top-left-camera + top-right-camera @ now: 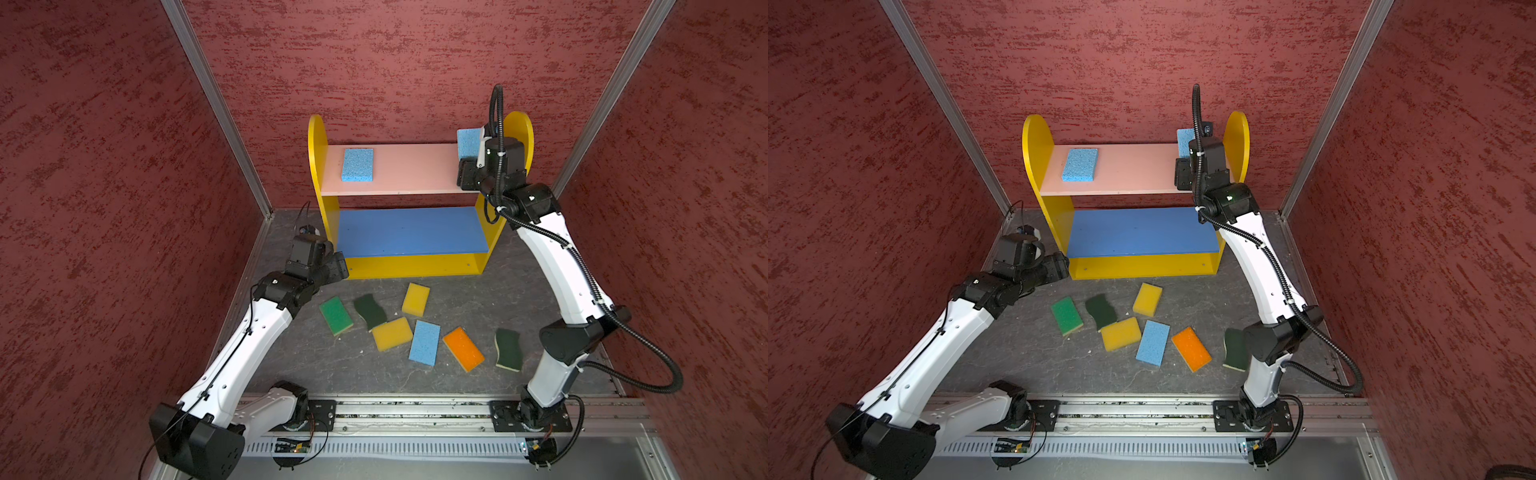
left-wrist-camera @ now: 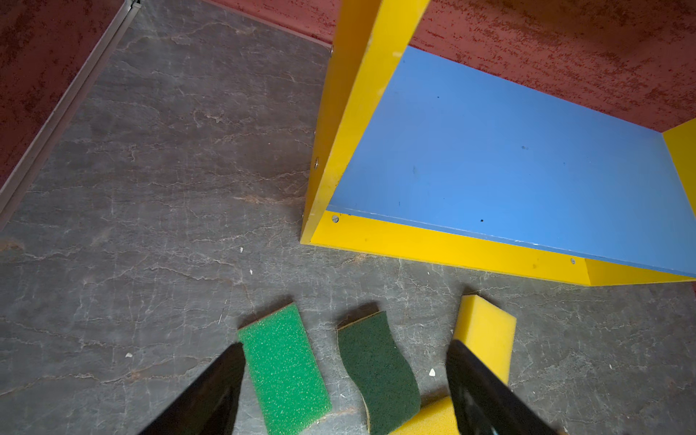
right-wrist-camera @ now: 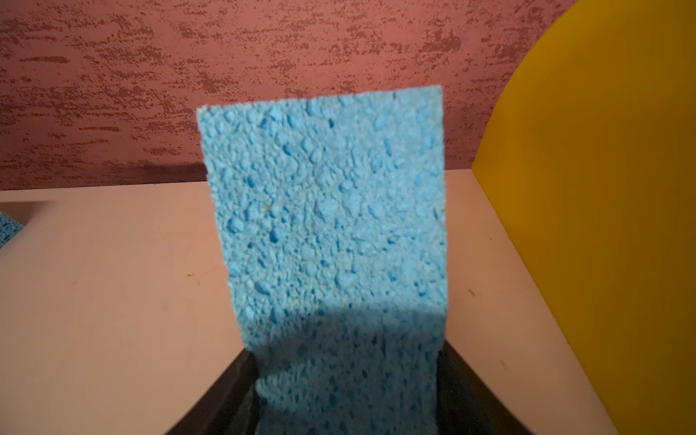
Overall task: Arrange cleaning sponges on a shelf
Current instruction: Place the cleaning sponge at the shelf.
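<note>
**Right gripper (image 3: 350, 380) clamped on a light blue sponge (image 3: 324, 211) at the shelf (image 1: 409, 266); left gripper (image 2: 346, 373) spread apart and empty.**

The right jaws press the two long sides of the sponge's near end, and the porous block projects over the shelf's pink top board (image 1: 415, 170), just beside the right side panel (image 1: 524, 137). The right arm reaches up, wrist at board level. The left arm bends low, its gripper hanging in front of the shelf's left end. In both top views the wrist bodies hide the fingers, and it cannot be determined whether the sponge touches the board. A second light blue sponge (image 1: 357, 165) lies flat at the board's left end. In front of the shelf lie a bright green sponge (image 1: 336, 316), a wavy dark green sponge (image 1: 370, 311), a yellow sponge (image 1: 416, 299) and four more.
</note>
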You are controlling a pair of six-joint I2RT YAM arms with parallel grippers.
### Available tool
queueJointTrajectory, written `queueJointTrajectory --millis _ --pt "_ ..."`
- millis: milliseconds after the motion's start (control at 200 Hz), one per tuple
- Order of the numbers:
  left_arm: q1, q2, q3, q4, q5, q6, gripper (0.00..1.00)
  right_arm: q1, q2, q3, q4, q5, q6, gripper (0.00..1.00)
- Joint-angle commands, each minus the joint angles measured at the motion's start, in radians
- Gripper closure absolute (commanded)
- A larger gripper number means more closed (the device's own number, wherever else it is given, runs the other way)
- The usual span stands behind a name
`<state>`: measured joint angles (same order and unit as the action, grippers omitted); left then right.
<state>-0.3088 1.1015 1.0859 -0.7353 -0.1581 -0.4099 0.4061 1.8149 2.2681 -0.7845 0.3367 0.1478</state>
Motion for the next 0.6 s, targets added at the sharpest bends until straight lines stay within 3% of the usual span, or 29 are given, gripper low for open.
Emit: queueJointTrajectory --millis 0,591 --pt "0.014 0.001 -0.019 0.03 0.009 0.02 0.16 -0.005 0.014 0.046 -0.049 -0.003 0.013 0.33" --pt "0.052 0.006 -0.041 0.063 0.057 0.026 0.16 -0.005 0.066 0.161 -0.182 0.003 0.016 0.33"
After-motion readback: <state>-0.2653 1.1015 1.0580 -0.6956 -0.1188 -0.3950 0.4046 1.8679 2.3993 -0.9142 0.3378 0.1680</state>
